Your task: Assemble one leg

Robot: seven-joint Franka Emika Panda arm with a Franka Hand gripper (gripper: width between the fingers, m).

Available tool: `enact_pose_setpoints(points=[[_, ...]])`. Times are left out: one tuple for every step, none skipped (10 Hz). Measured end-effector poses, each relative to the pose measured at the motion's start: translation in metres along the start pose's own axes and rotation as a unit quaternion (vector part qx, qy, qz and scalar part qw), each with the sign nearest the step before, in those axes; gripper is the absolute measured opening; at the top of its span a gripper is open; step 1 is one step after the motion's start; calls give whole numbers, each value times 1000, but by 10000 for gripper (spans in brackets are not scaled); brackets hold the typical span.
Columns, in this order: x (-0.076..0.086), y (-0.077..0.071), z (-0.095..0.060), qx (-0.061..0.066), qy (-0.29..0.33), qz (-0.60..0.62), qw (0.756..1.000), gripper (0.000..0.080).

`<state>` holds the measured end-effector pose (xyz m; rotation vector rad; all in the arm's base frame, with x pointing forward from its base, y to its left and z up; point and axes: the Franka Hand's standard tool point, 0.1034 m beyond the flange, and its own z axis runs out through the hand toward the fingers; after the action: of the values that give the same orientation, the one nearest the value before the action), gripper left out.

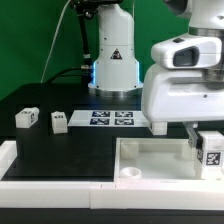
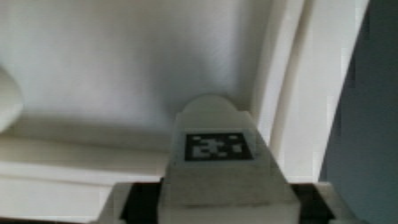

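- Already gripper (image 1: 204,140) clenched on one leg (image 1: 210,148), standing in tabletop tray (image 1: 150,160), at its front-right corner.
- Leg (image 2: 217,150) already standing in socket (image 1: 131,173); spare legs (image 1: 25,118) wait apart.

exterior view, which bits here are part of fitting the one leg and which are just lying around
In use:
- white block-shaped plastic leg with marker tag, held in the gripper
- large flat white tray-like piece with round corner sockets

Lying about:
- three spare white legs on the black table
- marker board
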<state>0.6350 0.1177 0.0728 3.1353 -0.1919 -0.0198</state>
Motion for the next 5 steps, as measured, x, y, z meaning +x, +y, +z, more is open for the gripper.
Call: enact_pose_setpoints(points=[[0, 1, 0, 3, 0, 87, 996, 290], [0, 0, 0, 3, 0, 149, 989, 290], [1, 3, -1, -1, 0, 209, 978, 291], [0, 12, -1, -9, -4, 259, 966, 298], [-1, 19, -2, -21, -6, 309, 951, 302]])
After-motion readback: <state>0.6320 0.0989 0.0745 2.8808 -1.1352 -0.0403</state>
